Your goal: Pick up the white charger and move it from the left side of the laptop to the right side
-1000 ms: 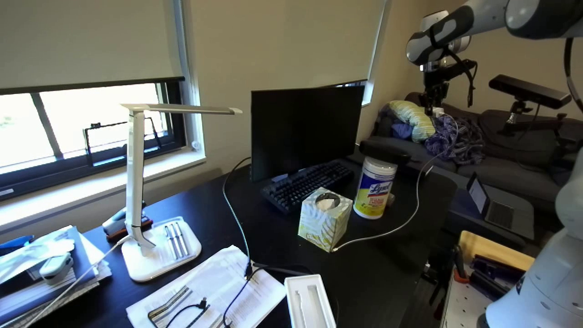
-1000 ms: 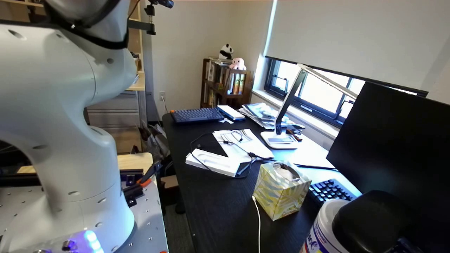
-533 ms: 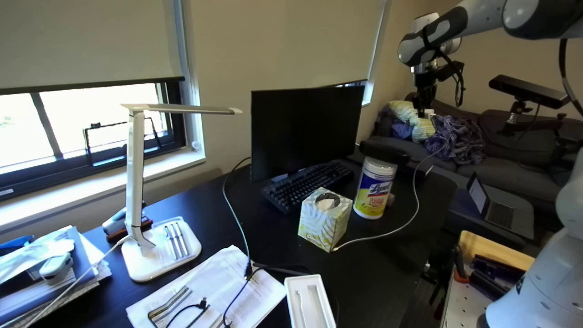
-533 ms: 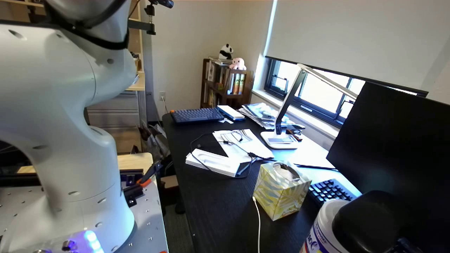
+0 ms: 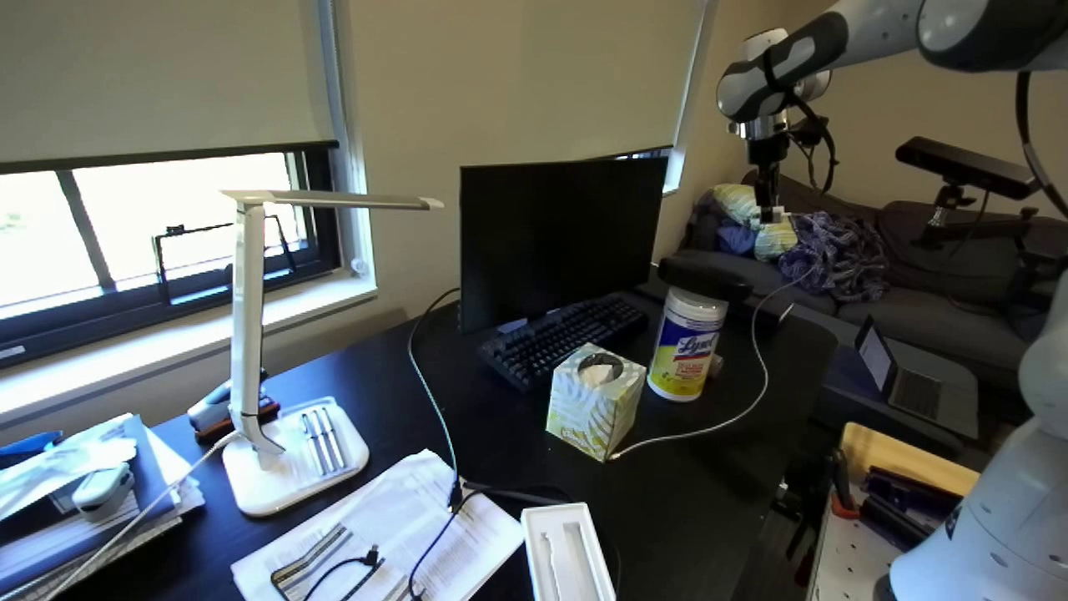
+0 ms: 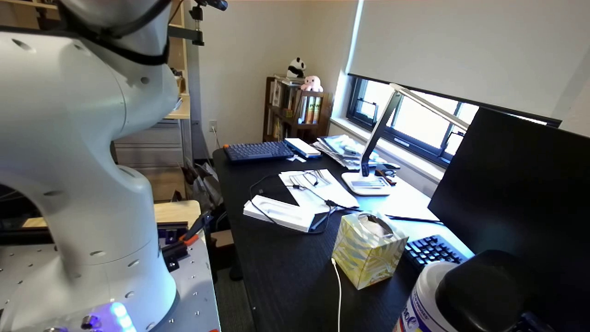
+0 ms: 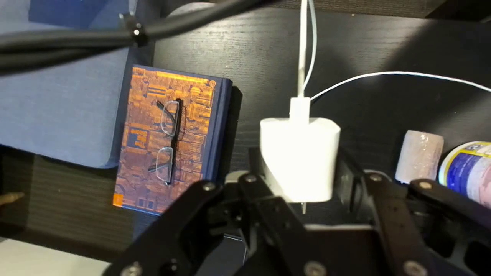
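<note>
Your gripper (image 7: 300,166): jaws clamped on one white charger (image 7: 301,155), above the desk (image 7: 261,57). Long axis near-to-far, cable (image 7: 303,53) end facing near, prong (image 7: 304,208) far.

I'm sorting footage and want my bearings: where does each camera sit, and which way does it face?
An exterior view, apparently near the papers, looks past the lamp over the desk toward the couch; arm, base and gripper show at right.
An exterior view, apparently near the wipes tub, looks along the desk toward the bookcase; arm and base fill the left, no gripper.
Wrist view: on the wrist, facing down past the gripper and white charger toward the book.
Both exterior views share the tissue box, lamp and dark screen.
</note>
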